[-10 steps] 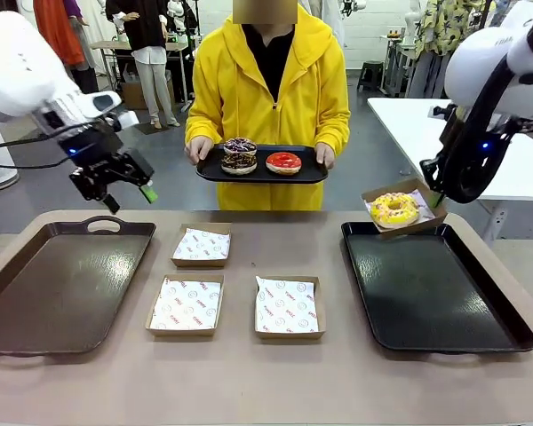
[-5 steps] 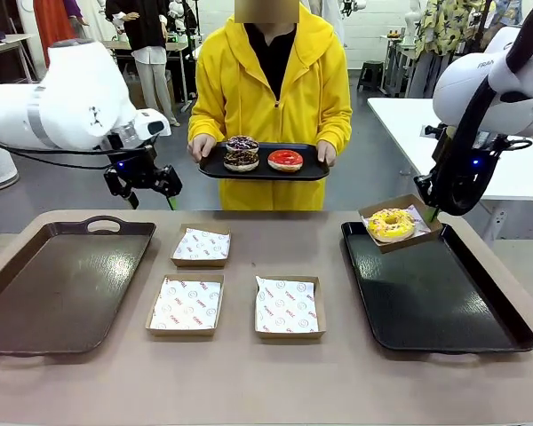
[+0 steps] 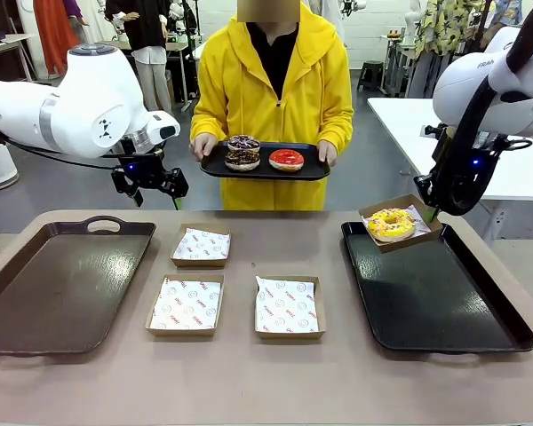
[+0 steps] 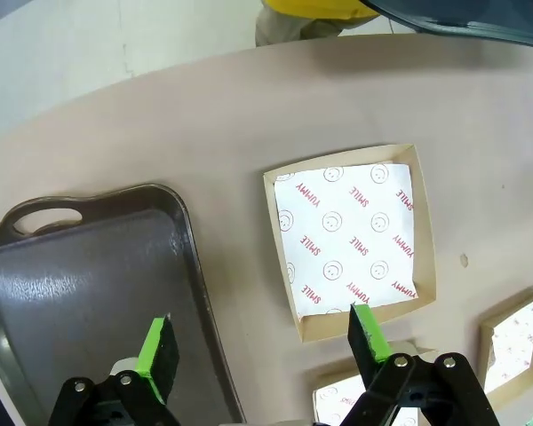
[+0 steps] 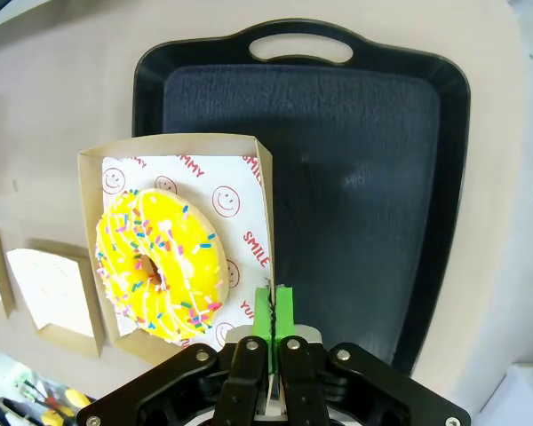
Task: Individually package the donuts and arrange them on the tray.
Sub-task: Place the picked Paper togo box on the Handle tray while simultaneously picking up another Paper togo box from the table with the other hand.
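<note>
Donut with yellow frosting (image 5: pixel 163 266) sits in a paper-lined box (image 5: pixel 173 144) whose side wall the right gripper (image 5: pixel 274 309) pinches tight. The donut lies just beside its fingers, over the black tray (image 5: pixel 364 177) edge. Setting the box down flat, well inside the rim, before letting go seems wise; a one-wall hold could tip it. The left gripper (image 4: pixel 262 342) hangs spread and unladen above an empty box (image 4: pixel 355 240) on the tan desk (image 4: pixel 231 115). Beyond it the person's tray (image 3: pixel 265 175) carries the red donut (image 3: pixel 286 160) and chocolate donuts (image 3: pixel 242 153). Grey floor (image 3: pixel 62 191) lies behind.
</note>
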